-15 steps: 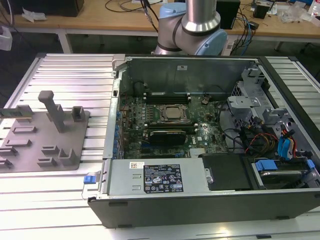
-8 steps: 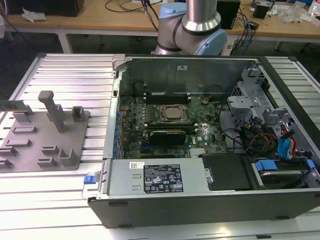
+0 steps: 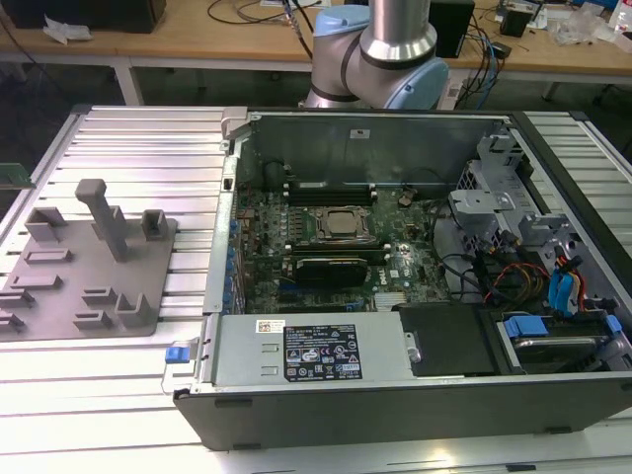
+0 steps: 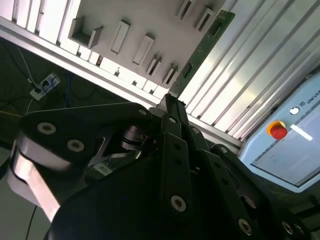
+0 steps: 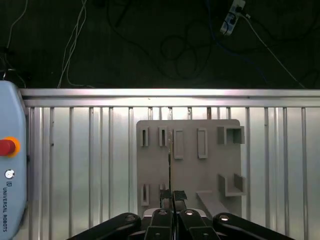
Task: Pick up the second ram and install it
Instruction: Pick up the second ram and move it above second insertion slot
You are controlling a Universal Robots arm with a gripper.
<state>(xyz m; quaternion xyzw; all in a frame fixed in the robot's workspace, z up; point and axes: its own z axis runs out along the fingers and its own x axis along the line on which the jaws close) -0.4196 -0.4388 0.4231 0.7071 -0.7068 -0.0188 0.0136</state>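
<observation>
You see the counter [image 3: 128,148] as ribbed bare metal, satin, with bright glare streaks. Note the fixture tray [image 3: 59,281]: grey plastic, matt, smooth. Your claw [image 4: 170,102]: black, matt, smooth links, shiny screw heads. The second ram [image 4: 204,45]: green board, faint gloss. The computer case [image 3: 346,138]: dull grey sheet metal. The arm joint [image 3: 400,25]: brushed metal, with a pale blue plastic cap [image 3: 336,39].

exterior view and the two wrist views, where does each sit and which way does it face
Exterior view: off the arm, raised, looking down at a slant into the open computer case, grey fixture tray on the exterior view's left; the arm's base shows beyond the case.
First wrist view: on the arm, looking straight down past the hand onto the tray.
Second wrist view: on the arm, slanting along the hand, shut on the second ram.
Both wrist views share hand, ram, tray and teach pendant.
</observation>
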